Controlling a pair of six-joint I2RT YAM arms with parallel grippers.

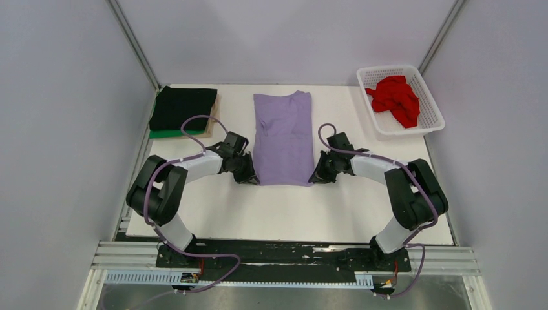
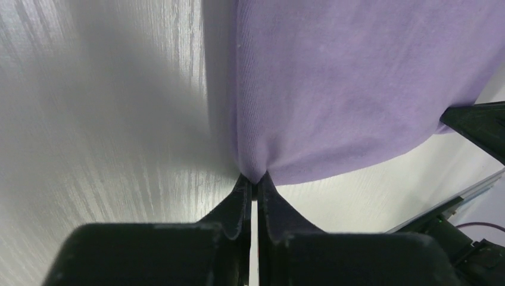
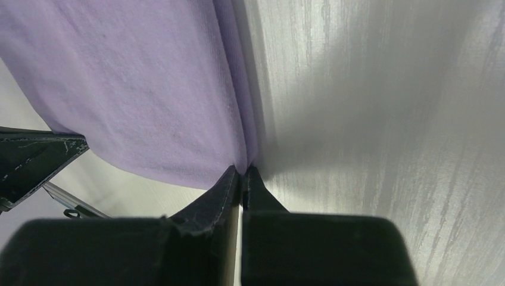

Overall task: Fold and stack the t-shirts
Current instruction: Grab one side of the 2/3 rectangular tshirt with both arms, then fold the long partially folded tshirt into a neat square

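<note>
Wrist views show up close what the top view cannot. The left pincer (image 2: 253, 179) has its two black fingers pressed almost together, with the near left corner of the light purple soft cloth t-shirt (image 1: 282, 139) pinched between the tips. The right pincer (image 3: 243, 171) holds the near right corner the same way.

Only the top view shows the whole white bench (image 1: 291, 213). It also shows the folded black t-shirt (image 1: 183, 106) at the far left, lying on the green t-shirt (image 1: 169, 134). At the far right, the bright red t-shirt (image 1: 395, 98) sits crumpled in the white latticed plastic basket (image 1: 388, 69).

The purple shirt lies flat in the middle of the bench, folded into a long smooth strip. Its long side runs from near to far. The neck points to the far side and the bottom edge is on the near side, between the two pincers.
</note>
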